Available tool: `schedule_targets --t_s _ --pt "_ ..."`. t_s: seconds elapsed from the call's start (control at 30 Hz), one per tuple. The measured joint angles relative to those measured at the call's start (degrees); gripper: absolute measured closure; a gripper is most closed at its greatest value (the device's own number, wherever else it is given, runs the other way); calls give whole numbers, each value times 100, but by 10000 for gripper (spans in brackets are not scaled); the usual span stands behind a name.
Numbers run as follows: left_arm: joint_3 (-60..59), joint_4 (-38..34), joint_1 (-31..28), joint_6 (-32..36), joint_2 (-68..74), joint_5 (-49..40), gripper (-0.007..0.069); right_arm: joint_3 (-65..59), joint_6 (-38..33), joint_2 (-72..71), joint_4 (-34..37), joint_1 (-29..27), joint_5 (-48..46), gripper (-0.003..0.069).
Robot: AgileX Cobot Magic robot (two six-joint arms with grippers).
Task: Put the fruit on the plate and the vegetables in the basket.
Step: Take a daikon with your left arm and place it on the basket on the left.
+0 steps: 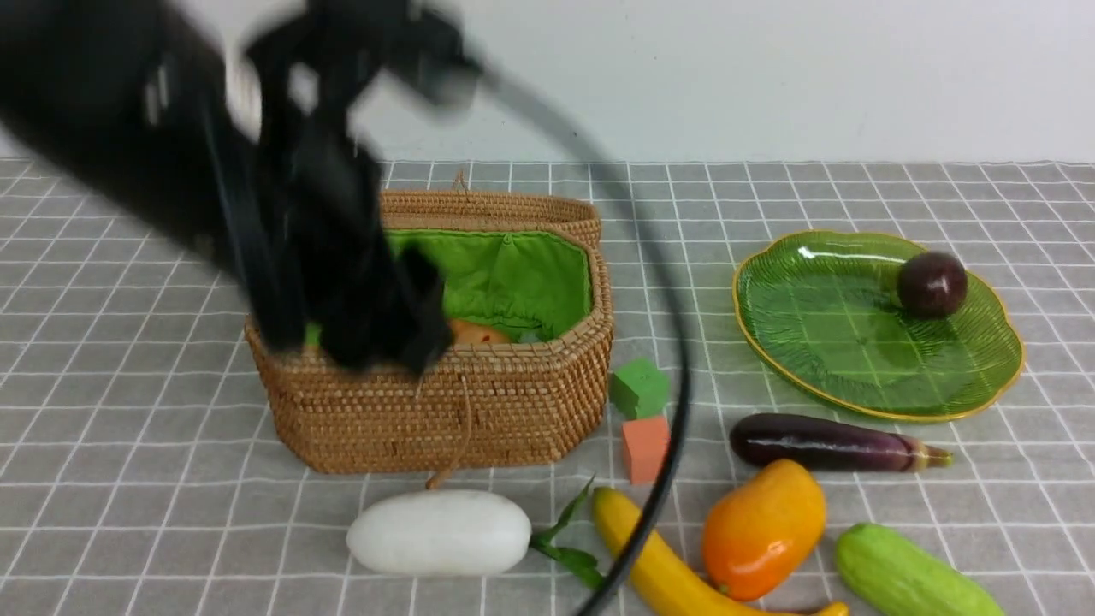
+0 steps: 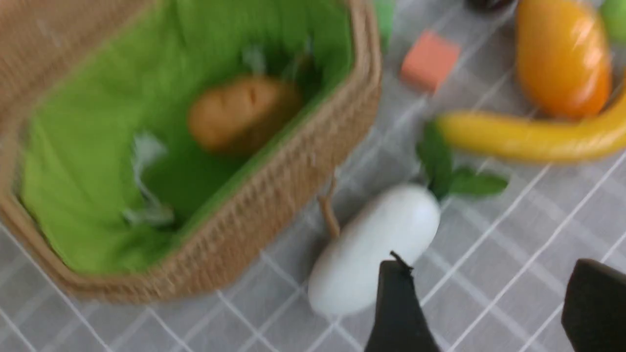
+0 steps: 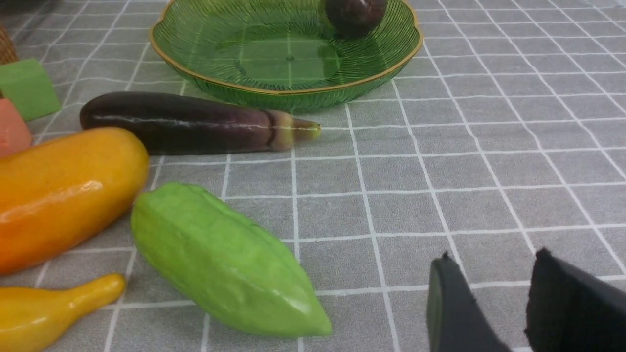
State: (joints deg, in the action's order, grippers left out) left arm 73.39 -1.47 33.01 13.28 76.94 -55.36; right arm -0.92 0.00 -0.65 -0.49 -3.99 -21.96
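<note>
Hovering my left pincer [image 1: 376, 338] over the near-left corner of the octagonal tan wicker basket [image 1: 445, 411], spread wide with nothing in it. It's a blur in the front view, so I'm going by the wrist view. The brown-orange potato [image 2: 239, 112] sits on the basket's green lining. The white oblong radish [image 1: 440, 532] lies on the grey checked table [image 1: 128, 479] just in front of the basket. To its right are the long curved yellow banana [image 1: 659, 556], plump orange-yellow mango [image 1: 761, 526], light green cucumber [image 1: 907, 573] and long dark purple eggplant [image 1: 821, 442]. A green foam cube [image 1: 638, 387] and an orange foam cube [image 1: 645, 445] sit by the basket's right wall. My black cable [image 1: 676, 376] loops across the banana. The small dark maroon ball [image 1: 931, 284] is on the ribbed green glass plate [image 1: 821, 342]. My right pincer [image 3: 508, 303] is parted slightly, empty, near the cucumber.
</note>
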Motion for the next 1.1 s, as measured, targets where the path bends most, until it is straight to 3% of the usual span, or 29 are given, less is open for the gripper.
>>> schedule_targets --t_s 0.07,0.23,0.43,0.53,0.83,1.1 --pt "-965 51 0 13 40 659 144 0 0 0 0 0 0 417" --pt "-1940 98 0 503 384 1640 95 0 0 0 0 0 0 417" --pt "-2046 240 0 1363 893 2171 85 0 0 0 0 0 0 417" --pt "-2046 702 0 1859 1327 2483 85 0 0 0 0 0 0 417" --pt "-2031 1107 0 1977 2210 3172 84 0 0 0 0 0 0 417" --pt "-2031 812 0 1977 2275 3171 109 0 0 0 0 0 0 417"
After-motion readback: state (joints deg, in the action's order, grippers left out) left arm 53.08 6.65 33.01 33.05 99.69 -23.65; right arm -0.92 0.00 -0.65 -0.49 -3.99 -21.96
